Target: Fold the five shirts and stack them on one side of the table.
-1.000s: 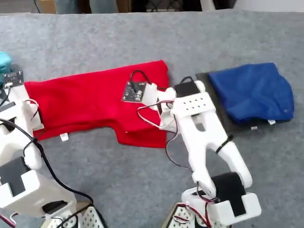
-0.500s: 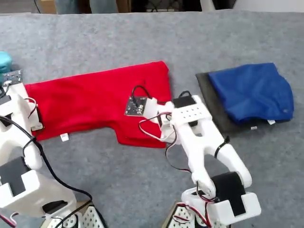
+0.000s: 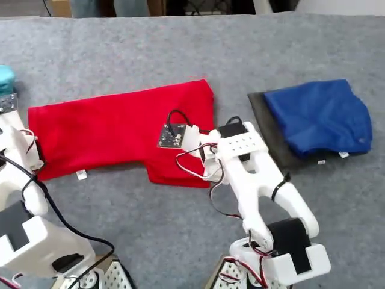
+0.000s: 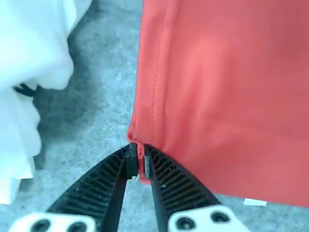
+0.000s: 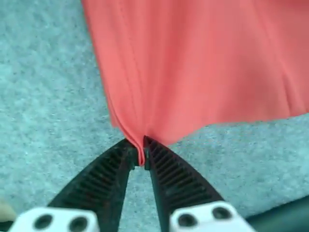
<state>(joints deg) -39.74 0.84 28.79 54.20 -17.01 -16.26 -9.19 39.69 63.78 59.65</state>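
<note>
A red shirt [image 3: 114, 129] lies flat across the middle-left of the grey table [image 3: 198, 48]. My left gripper [image 4: 137, 159] is shut on the red shirt [image 4: 217, 96] at its left edge, near the table's left side. My right gripper [image 5: 140, 153] is shut on the red shirt [image 5: 193, 67] at its right front edge, pinching a small fold of cloth. A folded blue shirt [image 3: 319, 117] rests on a folded dark one [image 3: 274, 141] at the right. White cloth [image 4: 29, 72] lies beside the left gripper.
A light blue item [image 3: 6, 78] sits at the far left edge. The right arm's white body [image 3: 258, 180] stretches from the front middle toward the red shirt. Open grey table lies behind the shirts and at the front right.
The left gripper has drawn the red shirt's edge slightly further left. The shirt now lies flatter and wider.
</note>
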